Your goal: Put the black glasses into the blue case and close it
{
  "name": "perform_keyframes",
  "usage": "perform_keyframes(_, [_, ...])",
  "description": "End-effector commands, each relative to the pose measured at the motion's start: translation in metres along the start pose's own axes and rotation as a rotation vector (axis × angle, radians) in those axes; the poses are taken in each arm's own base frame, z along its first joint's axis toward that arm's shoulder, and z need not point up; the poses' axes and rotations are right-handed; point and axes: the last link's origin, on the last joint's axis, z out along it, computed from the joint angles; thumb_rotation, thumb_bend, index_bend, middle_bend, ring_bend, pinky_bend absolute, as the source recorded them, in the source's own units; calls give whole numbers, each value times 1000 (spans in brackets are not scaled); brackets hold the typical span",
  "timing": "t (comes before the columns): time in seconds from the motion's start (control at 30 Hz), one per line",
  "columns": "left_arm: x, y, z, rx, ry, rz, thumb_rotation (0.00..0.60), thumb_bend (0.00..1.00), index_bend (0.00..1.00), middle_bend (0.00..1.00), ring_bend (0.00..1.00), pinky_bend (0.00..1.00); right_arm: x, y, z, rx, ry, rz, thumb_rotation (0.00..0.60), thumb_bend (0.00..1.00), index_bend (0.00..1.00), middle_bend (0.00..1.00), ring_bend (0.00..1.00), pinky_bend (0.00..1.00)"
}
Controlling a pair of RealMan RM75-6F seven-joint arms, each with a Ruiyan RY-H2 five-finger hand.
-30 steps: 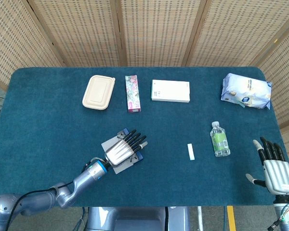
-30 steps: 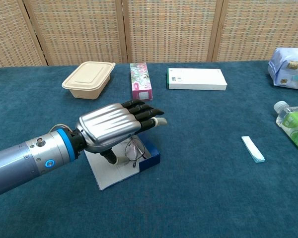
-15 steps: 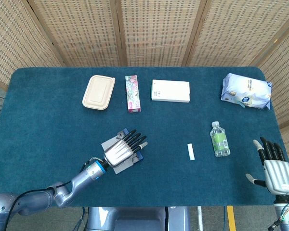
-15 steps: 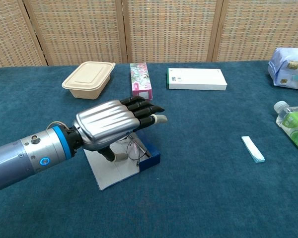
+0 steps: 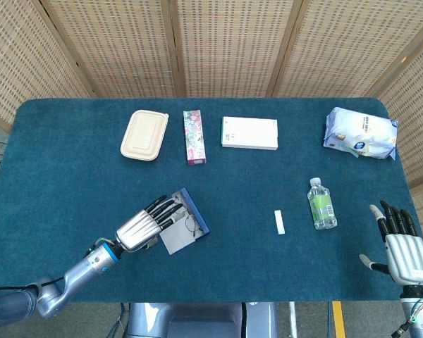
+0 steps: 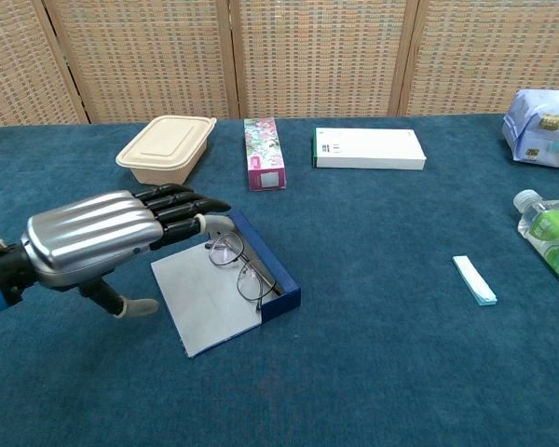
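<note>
The blue case (image 6: 281, 290) lies open left of the table's middle, its pale grey inside (image 6: 205, 296) facing up. The black glasses (image 6: 240, 268) lie inside it along the blue wall; the head view shows them too (image 5: 190, 226), in the case (image 5: 195, 212). My left hand (image 6: 112, 237) hovers at the case's left side with fingers stretched out and apart, holding nothing; its fingertips (image 6: 210, 206) reach the case's far left corner. From above, that left hand (image 5: 144, 224) sits just left of the case. My right hand (image 5: 402, 246) is spread and empty by the front right table edge.
Along the back stand a beige lunch box (image 5: 144, 134), a pink flowered box (image 5: 194, 136), a flat white box (image 5: 249, 132) and a white-blue bag (image 5: 359, 132). A green-labelled bottle (image 5: 321, 204) lies at the right, with a small white strip (image 5: 279, 222) beside it.
My left hand has drawn back to the left off the case, uncovering the glasses lying inside. The right hand has not moved.
</note>
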Motion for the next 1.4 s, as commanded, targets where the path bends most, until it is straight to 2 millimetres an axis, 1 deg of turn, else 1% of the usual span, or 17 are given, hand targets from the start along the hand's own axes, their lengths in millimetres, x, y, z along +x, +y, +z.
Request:
perform_keyframes(0.03, [-10, -8, -12, 20, -11, -24, 600, 279, 45, 0, 0, 0, 0, 0, 0, 0, 0, 0, 600, 0, 64, 0, 0, 0])
perform_keyframes(0.27, [-21, -13, -12, 36, 4, -44, 600, 315, 220, 0, 0, 0, 0, 0, 0, -1, 0, -1, 600, 0, 64, 0, 0, 0])
perform_keyframes(0.53, [-29, -14, -11, 49, 5, -60, 600, 317, 275, 0, 0, 0, 0, 0, 0, 0, 0, 0, 600, 0, 64, 0, 0, 0])
perform_keyframes(1.03, [-35, -12, 3, 51, 15, -53, 600, 332, 279, 0, 0, 0, 0, 0, 1, 0, -1, 0, 600, 0, 64, 0, 0, 0])
perform_keyframes(1.4, [-39, -14, 6, 64, 9, -38, 600, 333, 279, 0, 0, 0, 0, 0, 1, 0, -1, 1, 600, 0, 64, 0, 0, 0])
